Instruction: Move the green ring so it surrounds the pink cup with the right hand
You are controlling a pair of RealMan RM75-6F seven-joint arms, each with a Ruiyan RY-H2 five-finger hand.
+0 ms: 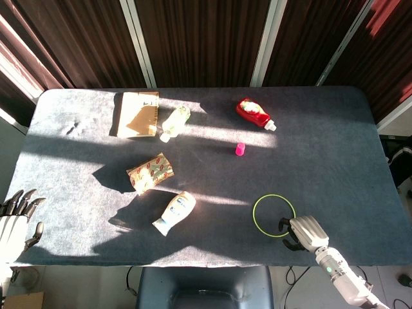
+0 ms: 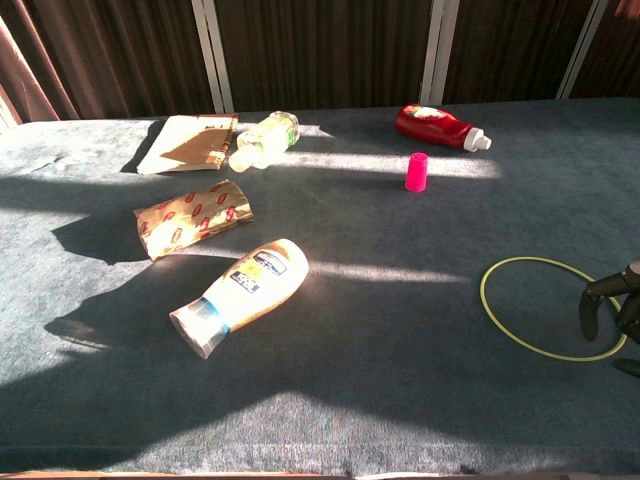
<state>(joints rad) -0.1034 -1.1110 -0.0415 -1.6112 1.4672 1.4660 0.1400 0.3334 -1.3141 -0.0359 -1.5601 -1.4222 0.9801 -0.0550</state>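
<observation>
The thin green ring (image 1: 274, 215) (image 2: 553, 307) lies flat on the grey table at the front right. The small pink cup (image 1: 239, 149) (image 2: 416, 171) stands upright further back, well apart from the ring. My right hand (image 1: 301, 232) (image 2: 612, 305) hovers at the ring's near right rim with dark fingers curled downward; nothing is held. Only its fingertips (image 2: 588, 318) show in the chest view, over the ring's right edge. My left hand (image 1: 14, 217) hangs off the table's front left corner with fingers spread, holding nothing.
A red ketchup bottle (image 1: 254, 114) lies behind the cup. A mayonnaise bottle (image 1: 174, 212), a snack packet (image 1: 150, 172), a clear bottle (image 1: 174, 122) and a cardboard box (image 1: 137, 114) occupy the left half. The table's front edge (image 1: 212, 262) runs close to my right hand.
</observation>
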